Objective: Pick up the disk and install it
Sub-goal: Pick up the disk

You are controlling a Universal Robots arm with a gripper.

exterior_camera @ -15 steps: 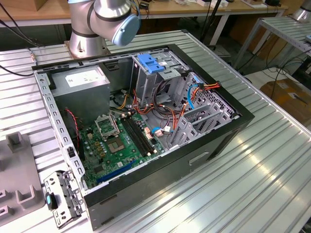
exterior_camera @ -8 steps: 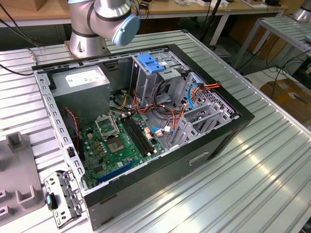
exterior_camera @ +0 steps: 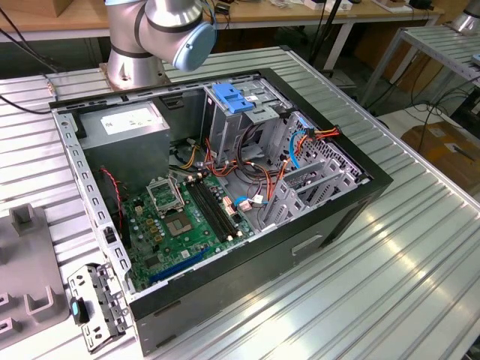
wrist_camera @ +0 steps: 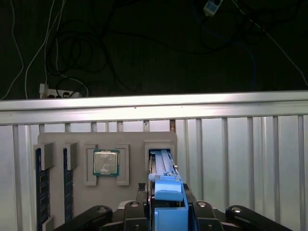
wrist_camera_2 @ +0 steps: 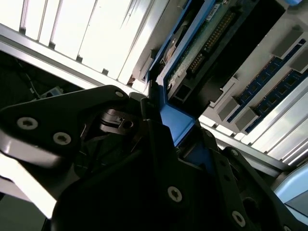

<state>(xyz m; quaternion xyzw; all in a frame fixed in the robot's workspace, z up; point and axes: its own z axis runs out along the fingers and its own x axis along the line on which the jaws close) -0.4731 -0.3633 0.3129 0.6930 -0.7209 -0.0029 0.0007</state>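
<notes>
Gripper (wrist_camera: pixel 167 199) first: its black fingers (wrist_camera: pixel 143 202) sit tight against either side of the blue carrier handle (wrist_camera: pixel 169 192). I judge it closed on the disk (wrist_camera: pixel 161 161) rather than standing wide. The second wrist view shows the same clamp, with blue plastic pinched between the dark finger blocks and no gap that I can make out.

The disk stands on edge in a slot of the grey tray (wrist_camera: pixel 62 139), just beside the pocket that holds a processor (wrist_camera: pixel 106 162). Two memory sticks (wrist_camera: pixel 41 187) stand in slots further along the tray. The tray lies on the slatted aluminium table (wrist_camera: pixel 240 159).

What matters here is the line of the disk. Its long axis runs straight out from the gripper, in line with the gripper's own reach. The handle end is in the grip and the far end is at the slot. In the second wrist view the green circuit-board face (wrist_camera_2: pixel 202 53) of the disk is turned to the camera, and the body runs away from the fingers toward the tray. I cannot tell whether the far end is seated in the slot or just clear of it — the handle hides that junction.

In the exterior view the open computer case (exterior_camera: pixel 337 217) lies on its side on the table. Its tall metal cage (exterior_camera: pixel 225 131) is capped by a blue latch (exterior_camera: pixel 232 99), and the arm's base (exterior_camera: pixel 150 30) stands behind it.
</notes>
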